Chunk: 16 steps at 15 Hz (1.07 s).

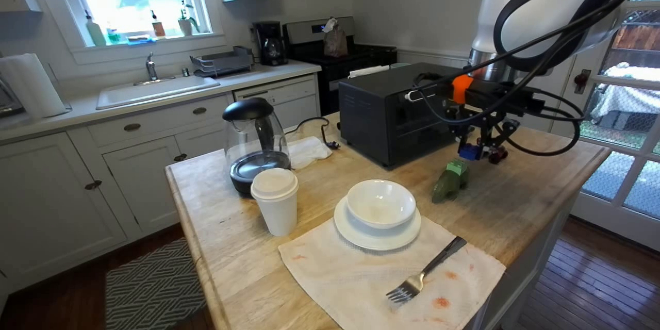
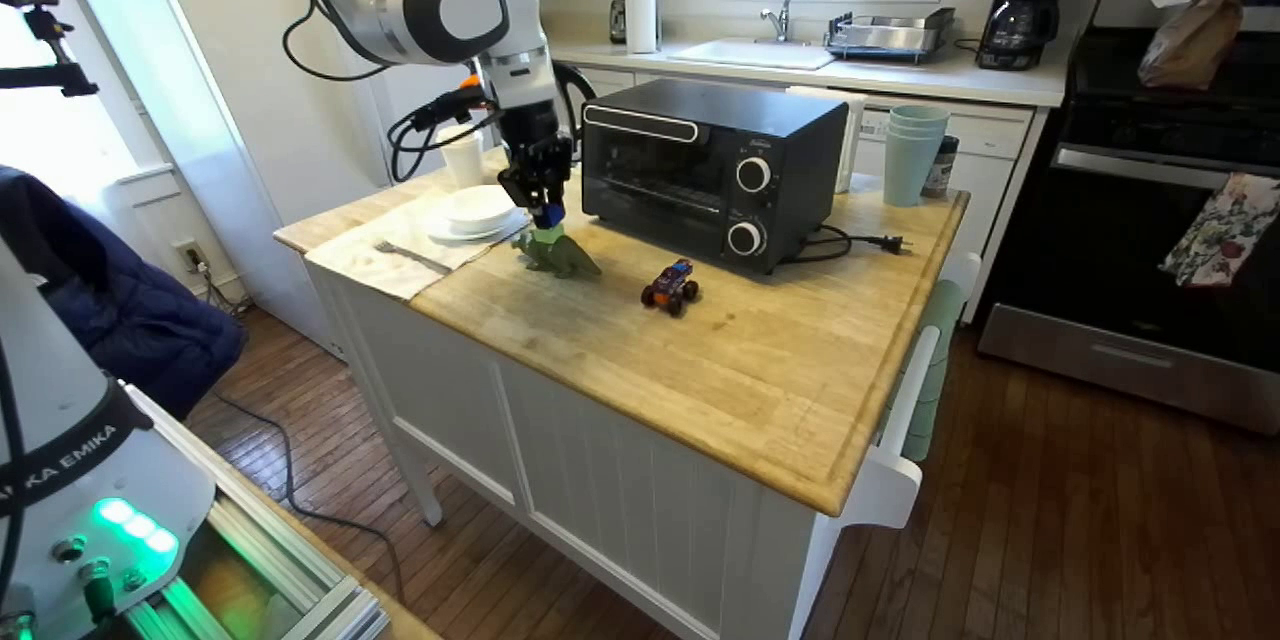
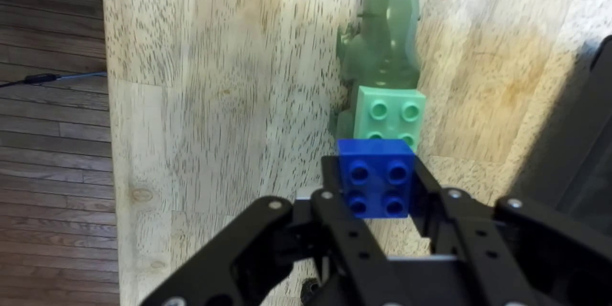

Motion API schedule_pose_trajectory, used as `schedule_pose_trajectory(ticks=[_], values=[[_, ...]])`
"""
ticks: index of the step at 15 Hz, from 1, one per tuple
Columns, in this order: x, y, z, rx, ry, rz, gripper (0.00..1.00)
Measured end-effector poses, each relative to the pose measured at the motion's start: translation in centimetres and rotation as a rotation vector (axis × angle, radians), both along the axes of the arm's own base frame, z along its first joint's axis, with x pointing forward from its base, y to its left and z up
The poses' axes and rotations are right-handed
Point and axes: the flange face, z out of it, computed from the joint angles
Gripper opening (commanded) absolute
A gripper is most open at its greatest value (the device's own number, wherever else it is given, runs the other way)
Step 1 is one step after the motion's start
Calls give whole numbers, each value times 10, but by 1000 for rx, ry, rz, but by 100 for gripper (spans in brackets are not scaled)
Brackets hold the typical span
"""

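The gripper (image 3: pixel 376 181) is closed on a blue toy block (image 1: pixel 469 152), its fingers (image 3: pixel 330 172) set against two opposite sides; in the wrist view the block's studs face the camera. The block is held up off the wooden table (image 2: pixel 760 370), just over a green dinosaur (image 2: pixel 565 260) that stands there. A light green block (image 3: pixel 389 112) sits on the dinosaur's back, partly covered by the blue one in the wrist view; whether the two blocks touch is hard to tell from these angles. The dinosaur stands near the front of a black toaster oven (image 2: pixel 660 175), its head toward a cloth (image 1: pixel 340 283). In an exterior view a toy truck (image 2: pixel 672 288) rests on its wheels to the right of the dinosaur. On the cloth lie a fork (image 1: pixel 428 270) and a white plate (image 1: pixel 379 243) bearing a white bowl (image 1: pixel 380 205). A lidded paper cup (image 1: pixel 277 203) stands just beside the cloth, near a glass kettle (image 1: pixel 258 147). Past the oven, a stack of pale blue cups (image 2: pixel 912 160) stands at a corner of the table.
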Motion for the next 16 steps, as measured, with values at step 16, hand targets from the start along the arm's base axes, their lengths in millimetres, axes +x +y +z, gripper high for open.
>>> schedule_pose_trajectory(ticks=[16], values=[[3, 10, -3, 19, -1, -2, 11]])
